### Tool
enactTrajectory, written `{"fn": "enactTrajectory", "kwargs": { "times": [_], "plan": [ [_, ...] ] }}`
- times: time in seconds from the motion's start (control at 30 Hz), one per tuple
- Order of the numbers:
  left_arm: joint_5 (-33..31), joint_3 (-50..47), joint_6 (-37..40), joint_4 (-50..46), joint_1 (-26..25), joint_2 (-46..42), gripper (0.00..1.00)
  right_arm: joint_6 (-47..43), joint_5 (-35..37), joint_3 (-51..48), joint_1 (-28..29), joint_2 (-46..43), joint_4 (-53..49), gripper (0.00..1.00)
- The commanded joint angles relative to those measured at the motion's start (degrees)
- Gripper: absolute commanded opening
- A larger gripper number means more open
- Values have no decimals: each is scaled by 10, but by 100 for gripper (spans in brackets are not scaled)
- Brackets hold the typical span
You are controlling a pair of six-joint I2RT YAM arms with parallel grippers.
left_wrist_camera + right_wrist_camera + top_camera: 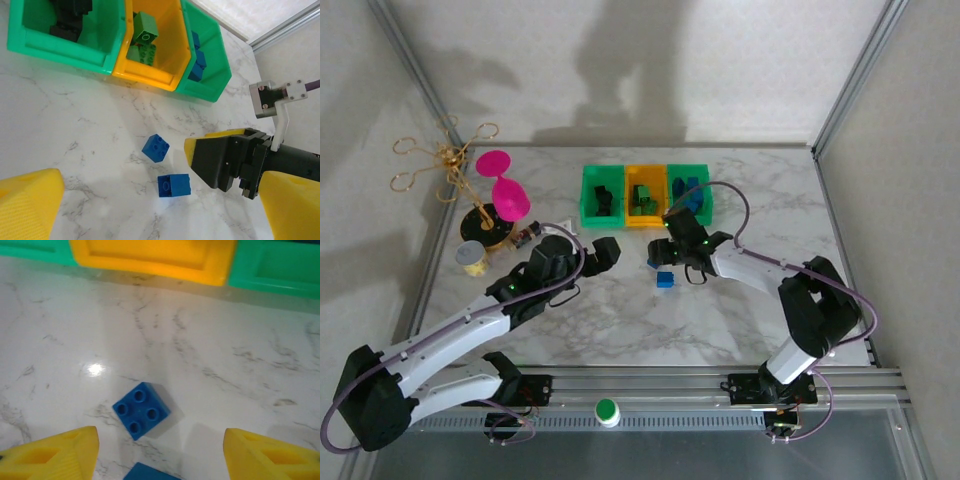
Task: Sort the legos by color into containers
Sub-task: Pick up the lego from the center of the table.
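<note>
Your right hand (160, 455) hangs part-spread and empty over a blue brick (141, 410), on the tabletop (225, 340) in front of the orange bin (150, 260). Studs up, a corner toward that bin, square (no long axis worth naming). Likely light, hard, slick: pinch two opposite flat sides. Nearer you than that bin, your left hand (603, 252) is spread wide, empty.

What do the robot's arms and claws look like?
The left arm and right arm have white links between black joints, each with a small green light and a thin purplish cable. The left claw and right claw have black bodies and wedge-shaped bright yellow fingers with a fine textured surface.
</note>
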Motion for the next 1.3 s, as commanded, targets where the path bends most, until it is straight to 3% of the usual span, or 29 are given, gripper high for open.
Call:
{"fn": "enactTrajectory", "kwargs": {
  "times": [0.0,0.37,0.6,0.8,1.27],
  "plan": [
    [-17,-11,-10,-13,-2,-18,100,-48,-19,22,19,35,13,67],
    [-28,-18,-9,-24,-1,-31,100,-115,35,90,18,119,-42,57],
    [-28,-15,-8,-20,0,-25,100,-141,-6,108,16,143,-53,53],
    [-28,-14,-8,-20,0,-23,100,-149,-10,111,13,153,-56,50],
    [-28,-13,-8,-17,0,-24,100,-146,8,129,0,138,-83,32]
  ]
}}
